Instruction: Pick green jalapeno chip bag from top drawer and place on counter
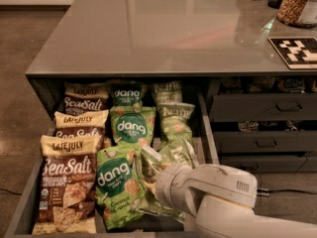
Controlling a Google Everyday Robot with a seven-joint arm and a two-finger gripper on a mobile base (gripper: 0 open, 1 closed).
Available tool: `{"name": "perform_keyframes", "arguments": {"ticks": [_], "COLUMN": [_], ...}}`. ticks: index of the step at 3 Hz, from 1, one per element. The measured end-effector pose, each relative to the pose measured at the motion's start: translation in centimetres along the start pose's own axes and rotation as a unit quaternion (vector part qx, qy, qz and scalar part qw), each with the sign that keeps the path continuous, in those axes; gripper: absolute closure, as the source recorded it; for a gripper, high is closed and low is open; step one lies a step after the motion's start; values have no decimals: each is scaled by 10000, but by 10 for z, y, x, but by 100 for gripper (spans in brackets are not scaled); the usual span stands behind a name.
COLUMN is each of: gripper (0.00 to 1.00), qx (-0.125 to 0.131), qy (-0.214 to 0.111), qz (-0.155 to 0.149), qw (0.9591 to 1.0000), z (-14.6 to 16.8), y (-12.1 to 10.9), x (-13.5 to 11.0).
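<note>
The top drawer (21,209) is pulled open under the counter (163,29) and is packed with chip bags. Pale olive-green Kettle jalapeno bags fill its right column: one at the back (167,90), one in the middle (176,119), and a front one (171,156) that is crumpled and tilted up. My gripper (154,185) reaches into the drawer's front right, pressed against that front bag, and my white wrist (208,195) hides most of it.
Bright green dang bags (119,182) fill the middle column and brown Late July Sea Salt bags (67,182) the left one. Narrow handled drawers (262,108) stand to the right. A black-and-white marker tile (294,51) and a jar (294,4) sit on the counter's far right.
</note>
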State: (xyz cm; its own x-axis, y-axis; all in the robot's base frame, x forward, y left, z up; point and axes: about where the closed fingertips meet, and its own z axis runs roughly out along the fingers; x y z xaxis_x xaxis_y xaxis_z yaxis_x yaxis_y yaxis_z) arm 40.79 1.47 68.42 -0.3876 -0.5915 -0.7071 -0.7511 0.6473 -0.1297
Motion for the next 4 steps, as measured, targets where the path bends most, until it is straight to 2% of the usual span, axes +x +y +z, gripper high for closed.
{"name": "perform_keyframes", "arguments": {"ticks": [1, 3, 4], "gripper": [100, 100, 100], "qx": [169, 455, 442], "qy": [-37, -85, -293], "qz": [-100, -305, -169], "qw": [9998, 9985, 9985], "z": [-9, -33, -69], "y": [-11, -31, -43], "x": [-9, -43, -74]}}
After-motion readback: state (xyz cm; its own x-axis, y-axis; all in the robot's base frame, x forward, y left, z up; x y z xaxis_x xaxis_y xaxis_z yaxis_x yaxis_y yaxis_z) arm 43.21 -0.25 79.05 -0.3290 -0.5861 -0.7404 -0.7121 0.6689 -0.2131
